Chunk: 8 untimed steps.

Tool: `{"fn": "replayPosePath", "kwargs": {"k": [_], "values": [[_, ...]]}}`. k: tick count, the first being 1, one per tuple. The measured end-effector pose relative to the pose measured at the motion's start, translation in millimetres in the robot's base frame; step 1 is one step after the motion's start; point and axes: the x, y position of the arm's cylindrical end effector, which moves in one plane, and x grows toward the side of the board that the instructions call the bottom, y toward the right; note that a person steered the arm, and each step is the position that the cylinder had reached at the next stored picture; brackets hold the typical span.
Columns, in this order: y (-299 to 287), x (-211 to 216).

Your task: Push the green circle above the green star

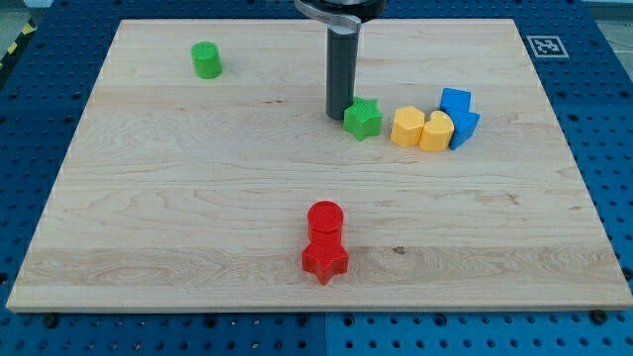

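The green circle [207, 60] is a short green cylinder near the board's top left. The green star [363, 119] lies right of the board's centre, in the upper half. My tip [339, 116] stands on the board just left of the green star, touching or nearly touching it. The green circle is far to the left of the tip and a little higher in the view.
A yellow hexagon [406, 127], a yellow heart [436, 131] and two blue blocks [459, 114] form a row right of the green star. A red cylinder [324, 219] and a red star [324, 259] sit together near the view's bottom. The wooden board [148, 218] lies on a blue pegboard.
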Motion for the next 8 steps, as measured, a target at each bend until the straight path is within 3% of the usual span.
{"fn": "replayPosePath", "kwargs": {"k": [4, 7, 8], "values": [[2.8, 0.1], [-142.0, 1.2], [-166.8, -18.5]]}}
